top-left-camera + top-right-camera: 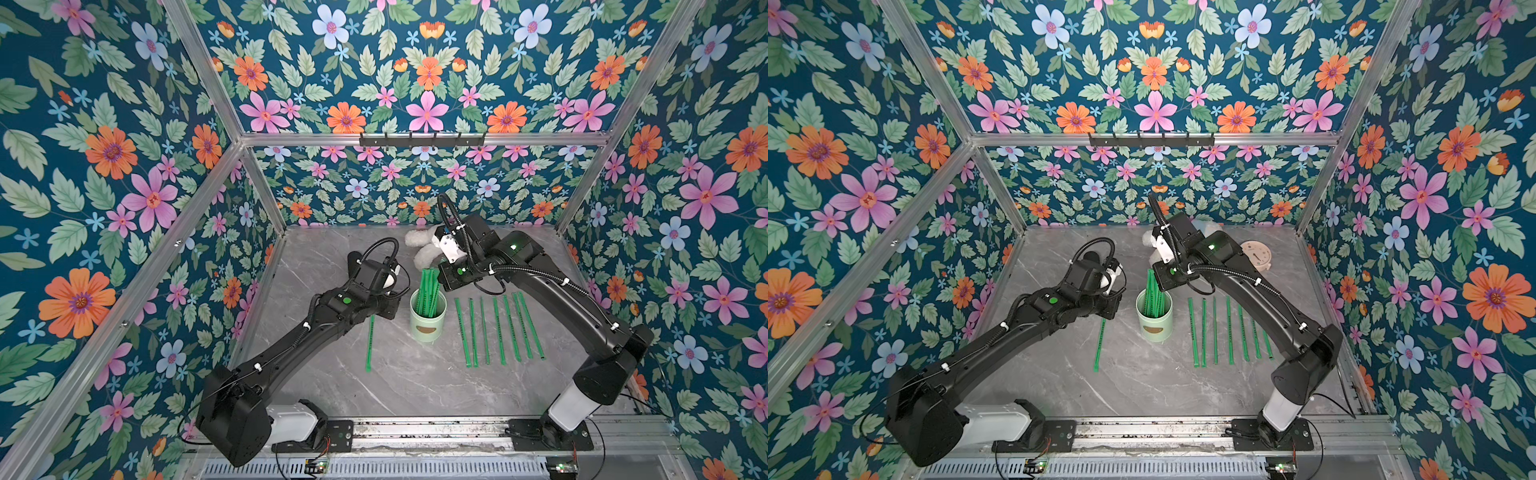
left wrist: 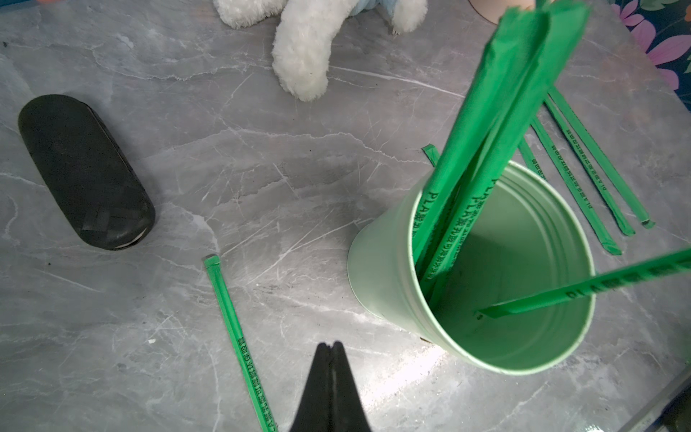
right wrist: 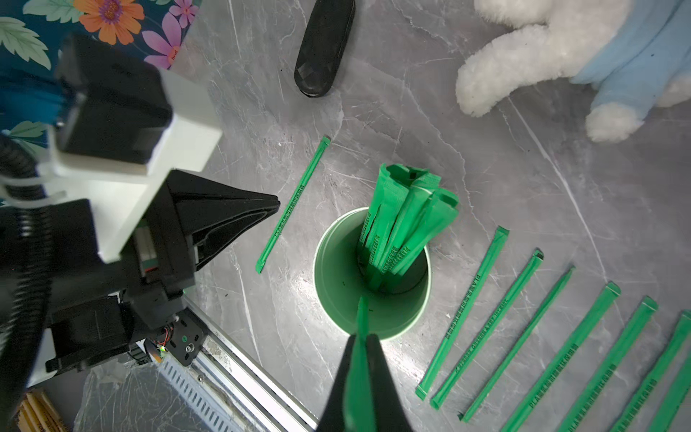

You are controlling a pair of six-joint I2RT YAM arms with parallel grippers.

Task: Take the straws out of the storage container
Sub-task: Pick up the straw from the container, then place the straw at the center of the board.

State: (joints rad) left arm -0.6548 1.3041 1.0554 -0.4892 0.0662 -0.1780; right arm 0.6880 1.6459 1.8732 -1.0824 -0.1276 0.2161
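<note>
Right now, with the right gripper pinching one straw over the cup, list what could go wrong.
1. The held straw in the right gripper has its lower end at the mouth of the storage container; swinging sideways too low could hook the rim and tip it.
2. The remaining straws lean bunched against one side, well above the rim; the gripper might brush them.
3. The laid-out row lies close by; a careless drop could scatter it.
</note>
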